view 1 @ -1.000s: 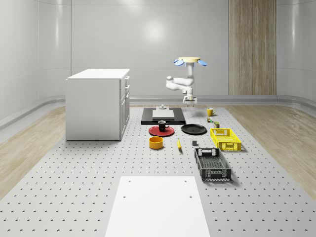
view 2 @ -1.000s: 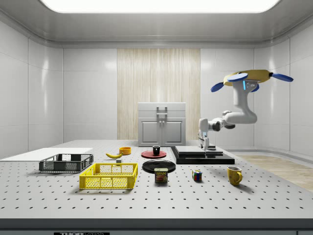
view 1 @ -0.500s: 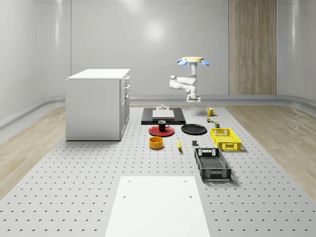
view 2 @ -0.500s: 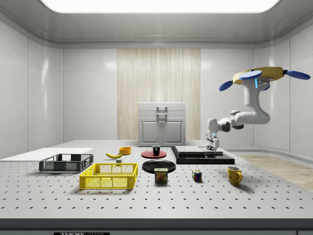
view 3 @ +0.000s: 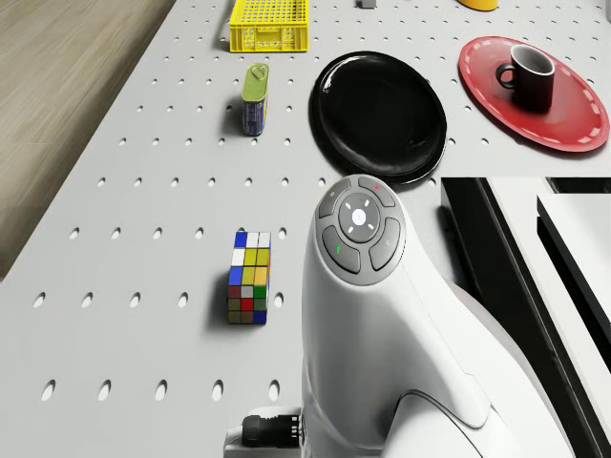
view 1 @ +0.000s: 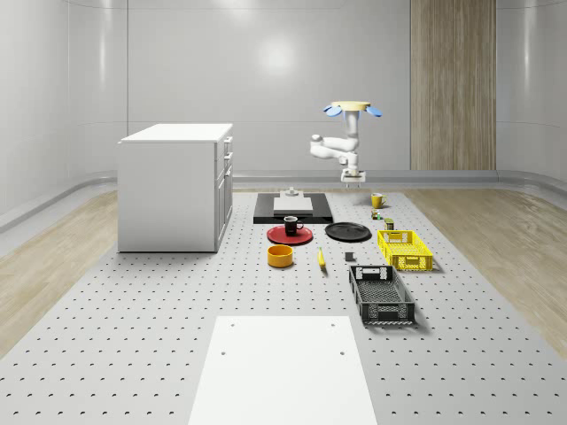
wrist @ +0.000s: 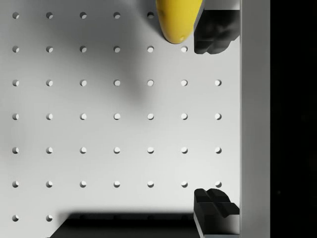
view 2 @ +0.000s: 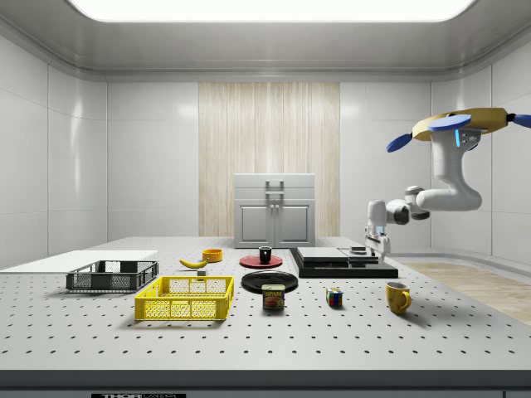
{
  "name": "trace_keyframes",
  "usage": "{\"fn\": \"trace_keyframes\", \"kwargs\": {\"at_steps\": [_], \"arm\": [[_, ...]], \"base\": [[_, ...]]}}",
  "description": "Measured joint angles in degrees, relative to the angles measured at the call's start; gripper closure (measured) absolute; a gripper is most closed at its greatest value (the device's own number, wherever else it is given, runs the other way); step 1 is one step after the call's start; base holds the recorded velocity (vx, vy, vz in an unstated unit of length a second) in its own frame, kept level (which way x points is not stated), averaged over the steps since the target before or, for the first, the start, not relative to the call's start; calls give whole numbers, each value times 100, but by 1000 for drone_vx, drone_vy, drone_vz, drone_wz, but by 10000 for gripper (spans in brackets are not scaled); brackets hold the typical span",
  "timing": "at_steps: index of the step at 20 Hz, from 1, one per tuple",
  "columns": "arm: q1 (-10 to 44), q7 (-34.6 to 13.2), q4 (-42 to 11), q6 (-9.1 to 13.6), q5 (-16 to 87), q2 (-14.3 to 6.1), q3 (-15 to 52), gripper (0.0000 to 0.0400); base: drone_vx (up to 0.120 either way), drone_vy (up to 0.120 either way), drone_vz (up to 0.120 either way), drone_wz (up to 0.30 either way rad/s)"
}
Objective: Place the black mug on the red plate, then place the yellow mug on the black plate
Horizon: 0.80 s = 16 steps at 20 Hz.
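The black mug (view 1: 292, 225) (view 3: 528, 74) stands upright on the red plate (view 1: 290, 236) (view 3: 573, 110). Beside it lies the bare black plate (view 1: 347, 232) (view 3: 382, 114). The yellow mug (view 1: 377, 200) (view 2: 397, 297) stands on the table at the far right end. The drone (view 1: 353, 109) (view 2: 460, 124) hovers high above the table between the black platform and the yellow mug. My gripper (view 1: 353, 181) (view 2: 378, 249) (wrist: 215, 119) points down, open, with bare table between its fingers. In the wrist view the yellow mug (wrist: 177, 20) lies just beside one fingertip (wrist: 213, 32).
A black platform (view 1: 292, 210) (view 2: 340, 265) lies next to the gripper. Near the yellow mug are a Rubik's cube (view 3: 249, 277) and a can (view 3: 255, 98). A yellow crate (view 1: 404, 248), a black crate (view 1: 381, 295), an orange bowl (view 1: 281, 256) and a white cabinet (view 1: 175, 186) stand further off.
The drone and arm have moved toward the whole-scene view's right, carrying the gripper from over the black platform to past its edge, closer to the yellow mug. Mugs and plates have not moved.
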<state>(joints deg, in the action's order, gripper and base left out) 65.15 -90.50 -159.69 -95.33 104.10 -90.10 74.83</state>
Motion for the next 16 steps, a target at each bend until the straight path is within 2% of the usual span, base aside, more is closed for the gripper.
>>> {"fn": "trace_keyframes", "kwargs": {"at_steps": [3, 11, 16], "arm": [[0, 0, 0, -2, -1, -2, 0, 0], [2, -1, 0, -6, -3, -6, 0, 0], [2, -2, 1, -8, -3, -8, 1, 0]], "base": [[-120, 120, 0, 0], [0, 120, 0, 0], [0, 120, -112, 0]]}}
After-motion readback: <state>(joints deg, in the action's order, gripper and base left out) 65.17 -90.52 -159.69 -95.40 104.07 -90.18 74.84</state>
